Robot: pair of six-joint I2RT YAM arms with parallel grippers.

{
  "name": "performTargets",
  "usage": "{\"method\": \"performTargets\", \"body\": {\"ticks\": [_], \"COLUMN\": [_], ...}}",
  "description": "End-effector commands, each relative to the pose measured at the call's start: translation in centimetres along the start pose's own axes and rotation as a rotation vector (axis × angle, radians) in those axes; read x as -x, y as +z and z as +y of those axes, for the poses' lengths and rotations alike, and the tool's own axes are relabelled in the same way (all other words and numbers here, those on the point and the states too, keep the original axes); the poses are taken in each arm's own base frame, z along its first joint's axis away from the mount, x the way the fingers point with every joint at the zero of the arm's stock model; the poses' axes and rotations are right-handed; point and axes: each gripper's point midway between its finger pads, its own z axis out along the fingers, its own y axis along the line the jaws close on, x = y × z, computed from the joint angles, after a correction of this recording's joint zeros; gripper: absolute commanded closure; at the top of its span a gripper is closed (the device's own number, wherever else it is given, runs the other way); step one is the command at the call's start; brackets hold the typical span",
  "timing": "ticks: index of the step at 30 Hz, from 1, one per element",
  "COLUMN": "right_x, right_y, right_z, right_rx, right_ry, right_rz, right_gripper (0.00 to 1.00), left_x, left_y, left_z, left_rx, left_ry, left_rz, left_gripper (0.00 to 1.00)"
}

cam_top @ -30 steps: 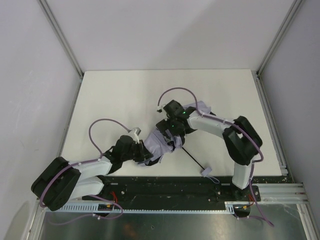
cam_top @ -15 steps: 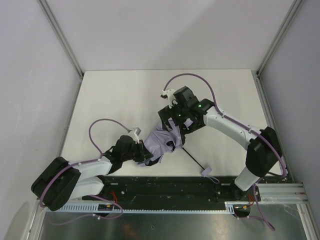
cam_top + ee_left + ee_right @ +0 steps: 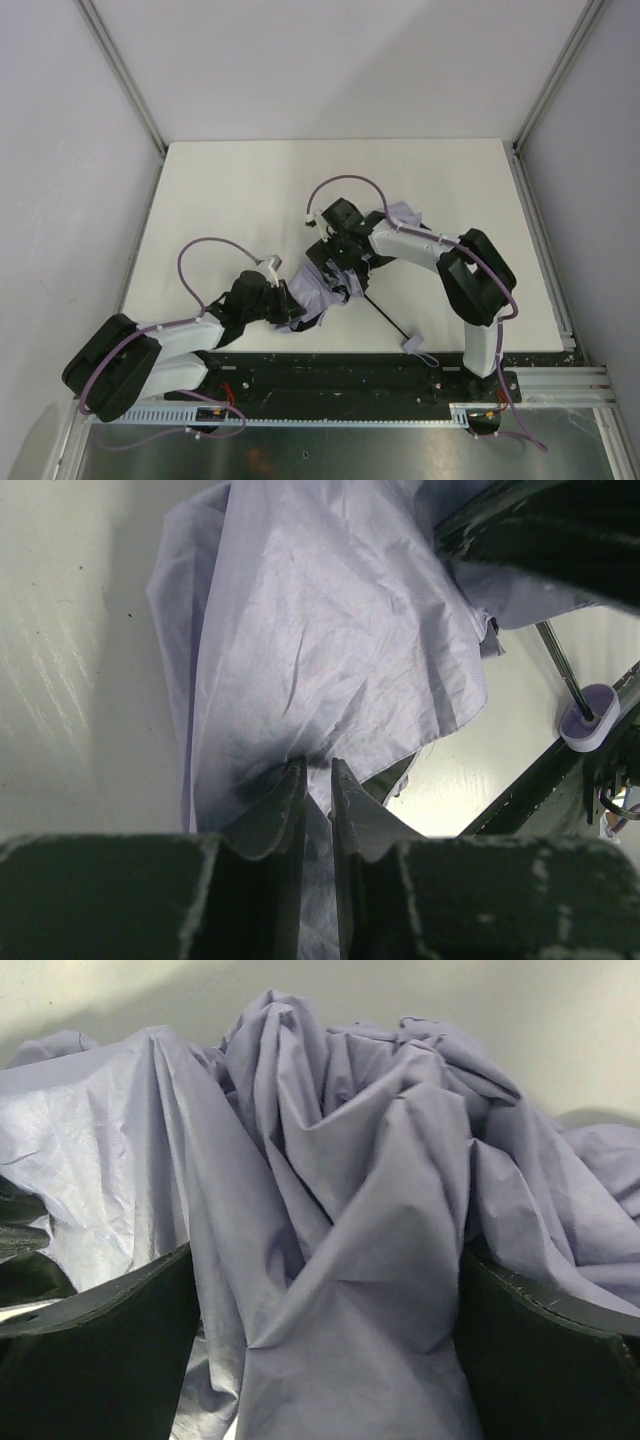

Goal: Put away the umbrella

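Right gripper (image 3: 325,1325), jaws wide, has dropped back over the umbrella (image 3: 318,290), bunched fabric between its fingers, likely to gather it. Left gripper (image 3: 318,778) stays pinching the cloth.

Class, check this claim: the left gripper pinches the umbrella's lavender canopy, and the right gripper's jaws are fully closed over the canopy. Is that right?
Not quite. The right gripper is not closed: the right wrist view shows its jaws spread wide, with bunched fabric between them. The rest holds: the left gripper pinches the lavender canopy of the umbrella.
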Motion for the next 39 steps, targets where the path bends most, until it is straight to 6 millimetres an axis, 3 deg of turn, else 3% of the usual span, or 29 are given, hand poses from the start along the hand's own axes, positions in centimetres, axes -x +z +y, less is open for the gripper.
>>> {"method": "performTargets", "body": {"ticks": [1, 7, 14, 18, 21, 26, 28, 29, 34, 39], "right_x": [-1.0, -4.9, -9.6, -11.7, -11.9, -12.9, -12.8, -12.5, -9.4, -3.0], "right_y": [1.5, 3.6, 5.9, 7.0, 7.1, 7.4, 7.4, 7.4, 6.4, 1.7], "right_z": [0.7, 1.3, -0.8, 0.0, 1.2, 1.4, 1.7, 1.7, 1.8, 3.6], "right_rx": [0.004, -0.042, -0.106, 0.016, 0.088, 0.108, 0.102, 0.096, 0.073, 0.182], "right_ry": [0.01, -0.036, -0.059, -0.031, -0.038, -0.043, -0.057, -0.064, -0.052, 0.011], "right_rz": [0.027, 0.167, 0.334, 0.402, 0.407, 0.439, 0.43, 0.418, 0.284, 0.02], "right_gripper": [0.01, 0.01, 0.03, 0.23, 0.42, 0.75, 0.93, 0.96, 1.0, 1.0], "left_x": [0.6, 0.7, 0.6, 0.9, 1.2, 1.6, 1.9, 2.0, 2.5, 2.0], "left_y": [-0.1, -0.3, -0.3, -0.5, -0.6, -0.7, -0.7, -0.7, -0.5, -0.4], "left_z": [-0.3, -0.3, 0.1, 0.4, 0.7, 1.0, 0.9, 0.9, 0.4, 0.7], "left_rx": [-0.015, -0.018, -0.007, 0.003, 0.011, 0.023, 0.023, 0.022, 0.009, 0.011], "left_ry": [0.031, 0.029, 0.023, 0.011, 0.003, -0.014, -0.014, -0.013, -0.004, -0.003], "left_rz": [-0.022, -0.028, -0.034, -0.051, -0.062, -0.076, -0.082, -0.085, -0.085, -0.062], "left_gripper": [0.82, 0.82, 0.81, 0.8, 0.79, 0.78, 0.78, 0.78, 0.78, 0.77]}}
